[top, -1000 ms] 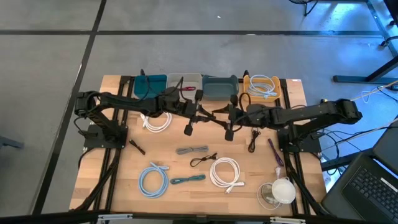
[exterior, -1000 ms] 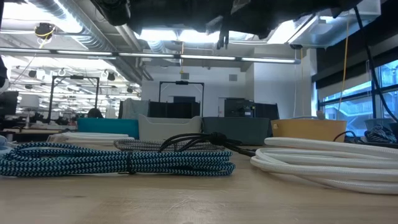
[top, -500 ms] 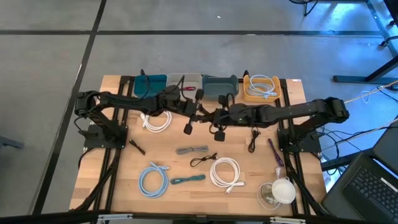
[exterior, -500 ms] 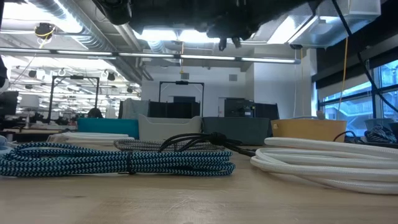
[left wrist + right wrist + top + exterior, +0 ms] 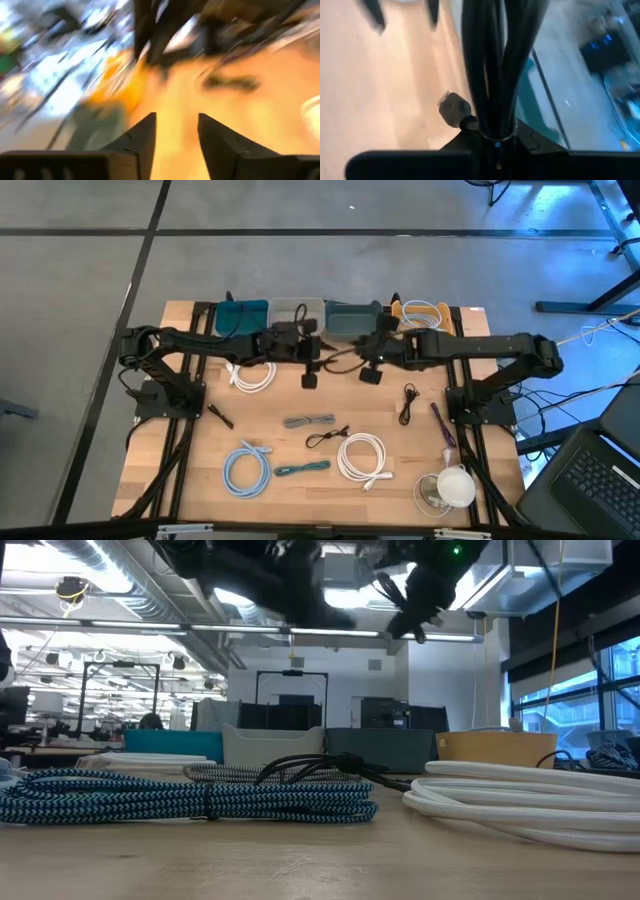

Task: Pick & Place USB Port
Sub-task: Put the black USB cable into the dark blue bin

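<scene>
A black USB cable bundle (image 5: 490, 65), bound with a clear tie, is up in the air over the far middle of the table, and my right gripper (image 5: 372, 368) is shut on it. The bundle (image 5: 340, 360) reaches toward my left gripper (image 5: 311, 372). In the left wrist view, my left gripper (image 5: 175, 135) stands open with nothing between its fingers. A row of bins runs along the far edge: teal (image 5: 242, 315), grey (image 5: 300, 312), blue-grey (image 5: 352, 320) and yellow (image 5: 420, 318). My right gripper holds the black bundle near its clear tie (image 5: 495, 134), with several strands together. The bundle itself hides the fingers. It runs on ahead of the gripper, lifted clear of the table. One plug (image 5: 451, 107) sticks out beside the tie.
Coiled cables lie on the table: white (image 5: 252, 375), grey braided (image 5: 308, 421), small black (image 5: 325, 438), white (image 5: 362, 457), light blue (image 5: 247, 468), teal (image 5: 300, 470), black (image 5: 408, 402) and purple (image 5: 440, 423). A white cup (image 5: 452, 488) stands near the front right corner.
My right gripper went toward the left gripper over the middle of the table. It then drew back toward the far right, sinking a little and tipping up, with the black bundle in its hold. My left gripper tipped up toward level and sank a little.
</scene>
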